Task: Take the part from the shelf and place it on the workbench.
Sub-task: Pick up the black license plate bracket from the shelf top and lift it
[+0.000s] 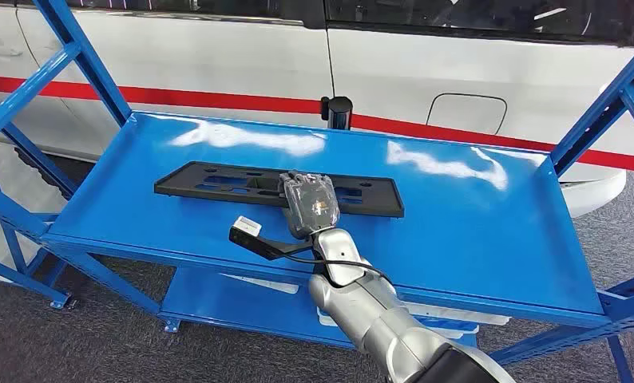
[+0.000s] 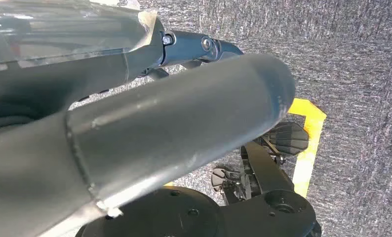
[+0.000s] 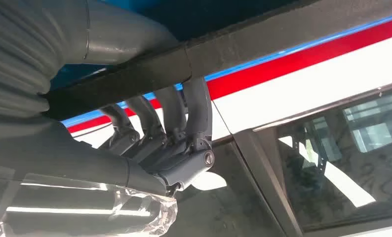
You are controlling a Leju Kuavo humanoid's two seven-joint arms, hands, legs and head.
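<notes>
On the blue shelf (image 1: 489, 231), right hand (image 1: 309, 204) clamped around the black part (image 1: 218, 182).

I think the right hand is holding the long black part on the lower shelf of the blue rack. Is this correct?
Not quite. The black part lies on the upper shelf of the blue rack, not the lower one, as the head view shows. The rest holds: the right hand is on the part, and the right wrist view shows its fingers wrapped around the part's edge.
</notes>
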